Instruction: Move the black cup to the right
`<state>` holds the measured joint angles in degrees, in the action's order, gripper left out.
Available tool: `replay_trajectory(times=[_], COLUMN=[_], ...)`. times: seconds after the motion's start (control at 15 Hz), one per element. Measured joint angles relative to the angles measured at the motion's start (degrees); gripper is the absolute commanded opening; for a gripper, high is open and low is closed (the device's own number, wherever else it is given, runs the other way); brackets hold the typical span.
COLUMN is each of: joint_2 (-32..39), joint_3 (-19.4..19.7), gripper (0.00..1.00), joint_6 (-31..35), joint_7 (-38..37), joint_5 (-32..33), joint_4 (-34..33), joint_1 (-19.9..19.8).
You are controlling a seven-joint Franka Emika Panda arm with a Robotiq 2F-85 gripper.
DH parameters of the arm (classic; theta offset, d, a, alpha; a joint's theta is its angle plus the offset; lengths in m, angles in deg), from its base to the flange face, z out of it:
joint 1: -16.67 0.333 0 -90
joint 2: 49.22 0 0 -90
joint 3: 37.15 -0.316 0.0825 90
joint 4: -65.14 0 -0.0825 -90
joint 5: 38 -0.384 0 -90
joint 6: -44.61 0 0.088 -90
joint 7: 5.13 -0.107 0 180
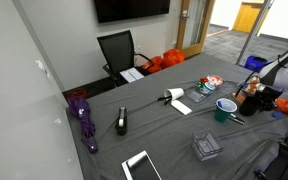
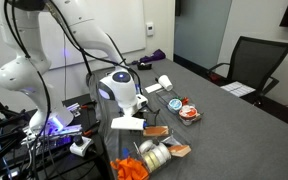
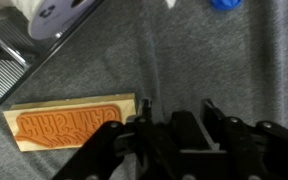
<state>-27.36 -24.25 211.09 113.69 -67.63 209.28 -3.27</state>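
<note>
The grey surface (image 1: 164,140) is crowded at the end where the white arm (image 2: 104,45) works. Its gripper (image 3: 176,122) hangs low, and the jaws are apart. The dark form beside them is probably the black cup (image 3: 184,132). A wooden stamp block (image 3: 69,122) lies just beside it, and the green cup (image 1: 224,108) is near. A loose hold or a wide sweep could tip the cup or knock either one.

Even indoor light, prob. overhead; shadows soft. Both exterior views low-res, grainy. Doorway (image 1: 246,15) glows warm, a bit blown out. Wall (image 2: 84,20) bright white. Wrist view blurry: gripper (image 3: 176,112) dark, out of focus; table (image 3: 224,60) soft too.
</note>
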Motion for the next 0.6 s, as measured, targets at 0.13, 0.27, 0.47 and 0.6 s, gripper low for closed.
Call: replay_trajectory(times=[0.13, 0.27, 0.47, 0.6], joint_2=[-0.1, -0.7, -2.2, -3.8], joint_3=[0.0, 0.2, 0.7, 1.4], gripper=[0.98, 1.00, 1.00, 1.00], joint_6=[0.6, 0.9, 1.0, 1.0], joint_7=[1.6, 3.7, 7.0, 8.6], joint_5=[0.0, 0.1, 0.5, 1.4], joint_4=[0.4, 1.0, 2.6, 3.9], joint_1=[0.0, -0.1, -0.2, -0.2])
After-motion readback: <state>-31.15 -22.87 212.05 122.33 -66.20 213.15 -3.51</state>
